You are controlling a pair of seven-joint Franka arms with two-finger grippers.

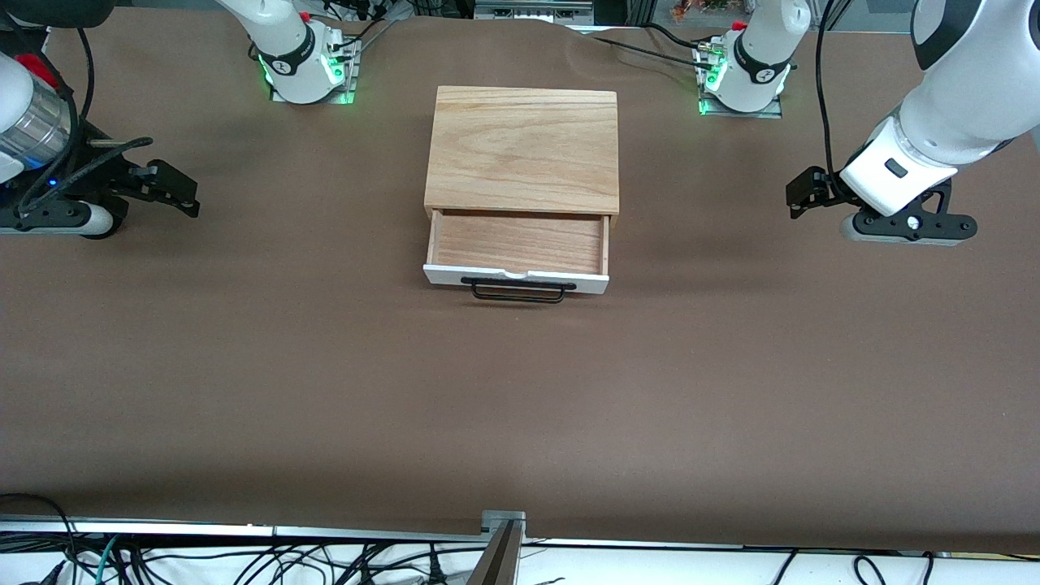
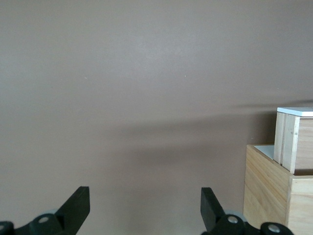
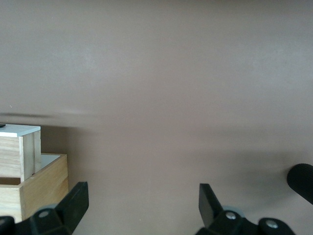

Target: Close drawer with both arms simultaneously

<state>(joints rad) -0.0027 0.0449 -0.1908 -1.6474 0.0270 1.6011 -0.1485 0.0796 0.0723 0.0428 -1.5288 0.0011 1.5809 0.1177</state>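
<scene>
The table (image 1: pixel 244 366), covered in brown, is carrying everything. The oak box (image 1: pixel 522 150) is sitting on it midway between my two bases, and I am using it as my landmark.

The drawer (image 1: pixel 520 242) is standing pulled out of the box toward the front camera, its bare wood floor showing. Its white front panel (image 1: pixel 515 279) is facing the front camera, with the thin black bar handle (image 1: pixel 517 290) running along it.

My left arm (image 1: pixel 959 97) is waiting toward its own end of the table, well apart from the box. My left hand (image 1: pixel 800 197) is hovering over bare table, pointing almost straight down; its fingers (image 2: pixel 78 208) are spread wide, released, gripping nothing. In the left wrist view, the box corner (image 2: pixel 266 188) and the drawer side (image 2: pixel 293 139) are showing off to one edge.

My right arm (image 1: pixel 24 114) is doing likewise at its end, well apart from the box. My right hand (image 1: pixel 175 191) is hanging over bare table, aimed almost straight down, fingers (image 3: pixel 76 203) parted and released, empty.
</scene>
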